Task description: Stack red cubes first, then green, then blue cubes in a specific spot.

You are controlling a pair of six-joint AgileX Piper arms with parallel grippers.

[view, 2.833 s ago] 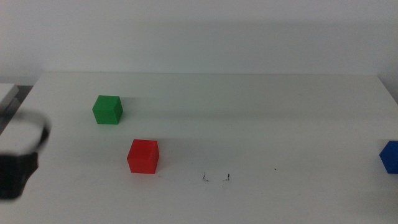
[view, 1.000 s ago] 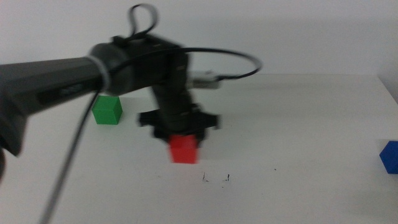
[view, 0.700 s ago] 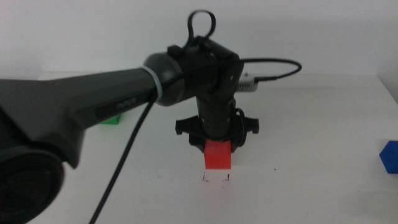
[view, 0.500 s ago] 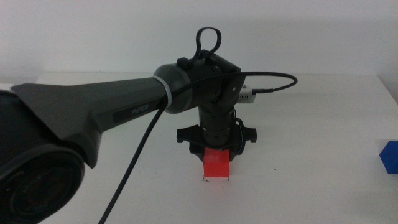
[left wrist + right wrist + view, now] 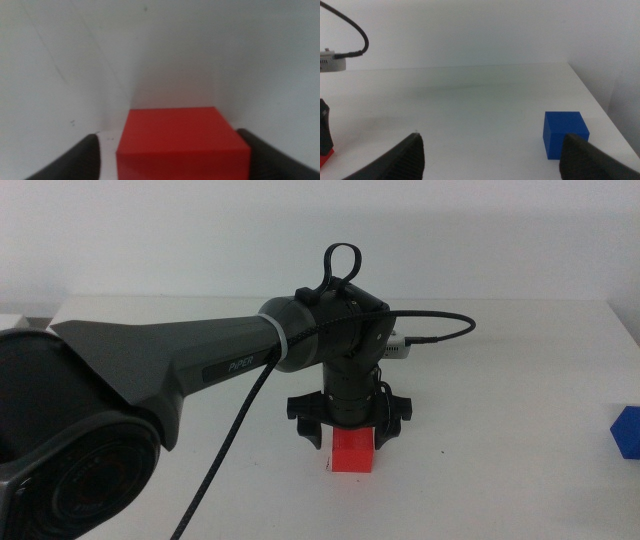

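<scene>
The red cube (image 5: 352, 452) rests on the white table on the specific spot, hiding most of its two black ticks. My left gripper (image 5: 351, 432) hangs straight over it, open, with a jaw on either side. In the left wrist view the red cube (image 5: 180, 140) sits between the jaws, with a strip of table showing beside one jaw. The blue cube (image 5: 628, 430) sits at the table's right edge. It also lies ahead of my open right gripper (image 5: 492, 160) as the blue cube (image 5: 565, 132). The green cube is hidden behind the left arm.
The thick left arm (image 5: 170, 370) and its cable (image 5: 440, 320) cover the left half of the middle view. The table's right edge (image 5: 600, 105) runs close beside the blue cube. Bare white tabletop (image 5: 500, 410) lies between the red and blue cubes.
The left arm came in from the left, carried the red cube rightward from left of centre to the two ticks and lowered it onto the table. The blue cube has not moved.
</scene>
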